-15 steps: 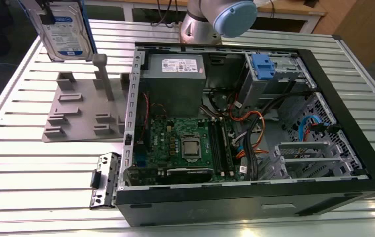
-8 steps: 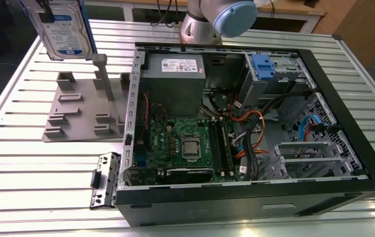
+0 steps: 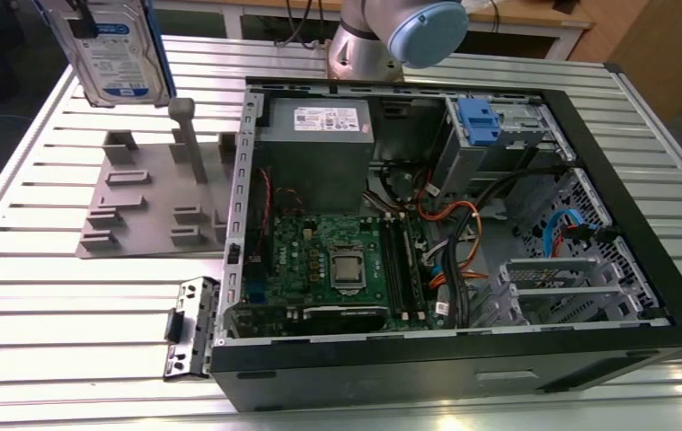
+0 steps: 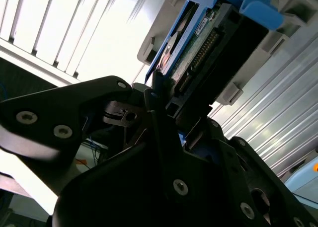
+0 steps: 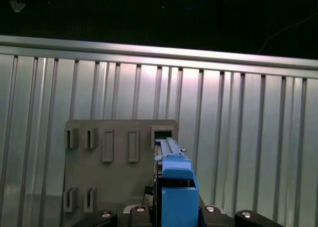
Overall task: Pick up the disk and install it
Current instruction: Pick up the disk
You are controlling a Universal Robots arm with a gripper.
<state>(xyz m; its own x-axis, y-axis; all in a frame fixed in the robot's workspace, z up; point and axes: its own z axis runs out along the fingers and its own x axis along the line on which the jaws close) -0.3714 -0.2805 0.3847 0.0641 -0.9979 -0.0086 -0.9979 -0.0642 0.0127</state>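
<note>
The disk (image 3: 113, 45), silver with a white-and-blue label and a blue carrier frame, hangs upright above the grey holder stand (image 3: 155, 193) at the exterior view's far left. In the second wrist view, my gripper (image 4: 174, 108) is shut on the disk (image 4: 213, 43), its black fingers (image 4: 158, 100) clamping the end with the connector. In the first wrist view, the blue carrier edge of the disk (image 5: 176, 187) stands above the stand's empty slot (image 5: 162, 134).
An open computer case (image 3: 628, 224) lies on the slatted metal table (image 3: 29, 296). Inside are a grey power supply (image 3: 316, 135), a silver cage with a blue latch (image 3: 484, 126), a motherboard (image 3: 329, 265) and cables. A loose bracket (image 3: 190, 328) lies beside the case.
</note>
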